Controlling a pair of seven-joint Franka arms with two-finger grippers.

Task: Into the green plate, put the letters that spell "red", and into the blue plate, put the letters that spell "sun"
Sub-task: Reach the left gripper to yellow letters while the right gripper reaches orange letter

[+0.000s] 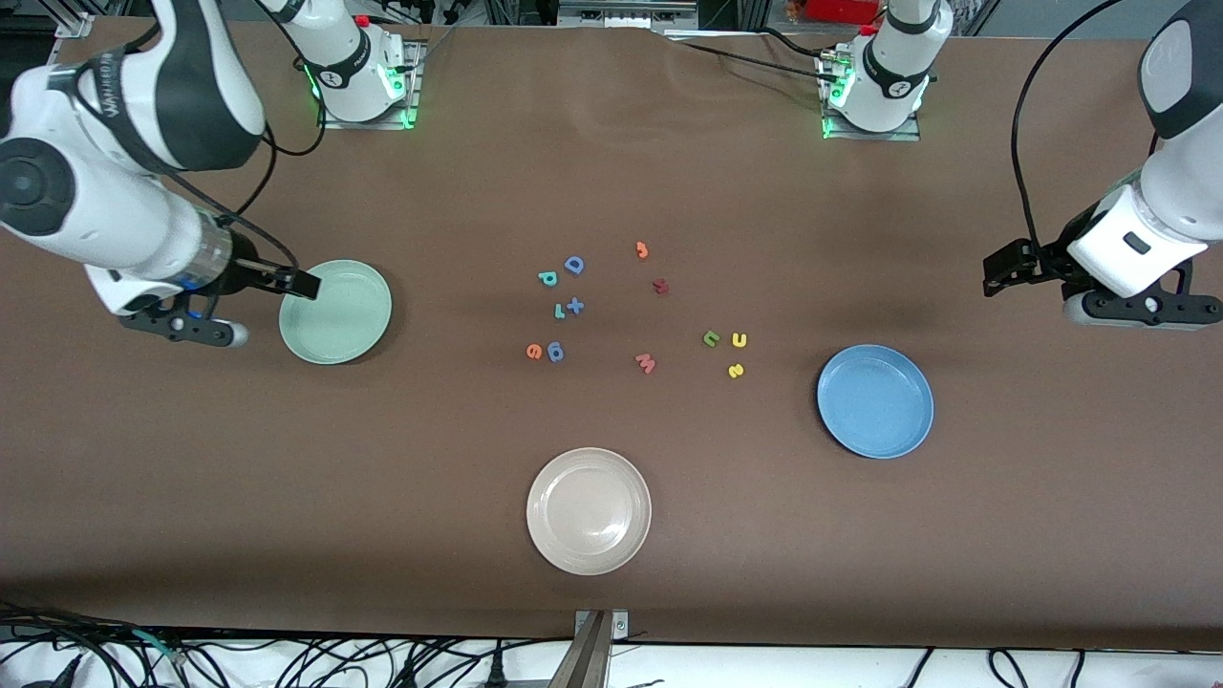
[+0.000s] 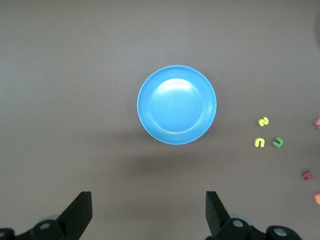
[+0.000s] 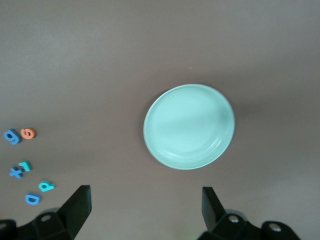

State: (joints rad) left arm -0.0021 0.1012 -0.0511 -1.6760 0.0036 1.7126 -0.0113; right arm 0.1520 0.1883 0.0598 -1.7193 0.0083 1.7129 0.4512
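Note:
The green plate (image 1: pixel 335 311) (image 3: pixel 189 126) lies toward the right arm's end of the table, and the blue plate (image 1: pixel 875 401) (image 2: pixel 177 105) toward the left arm's end. Between them lie the orange e (image 1: pixel 534 352) (image 3: pixel 28 133), teal r (image 1: pixel 559 311) (image 3: pixel 25 165) and teal d (image 1: pixel 547 278) (image 3: pixel 46 186). Closer to the blue plate are the yellow s (image 1: pixel 736 370) (image 2: pixel 263 121), yellow u (image 1: pixel 739 339) (image 2: pixel 259 142) and green n (image 1: pixel 711 338) (image 2: pixel 278 142). My right gripper (image 1: pixel 291 280) (image 3: pixel 146 207) hangs open and empty by the green plate's rim. My left gripper (image 1: pixel 1008 270) (image 2: pixel 148 212) hangs open and empty over bare table.
A beige plate (image 1: pixel 589 510) sits nearest the front camera. Other letters lie among the task's: a blue D (image 1: pixel 574 265), blue plus (image 1: pixel 574 306), blue g (image 1: pixel 555 353), orange hook (image 1: pixel 642 250), dark red piece (image 1: pixel 660 286) and red w (image 1: pixel 646 362).

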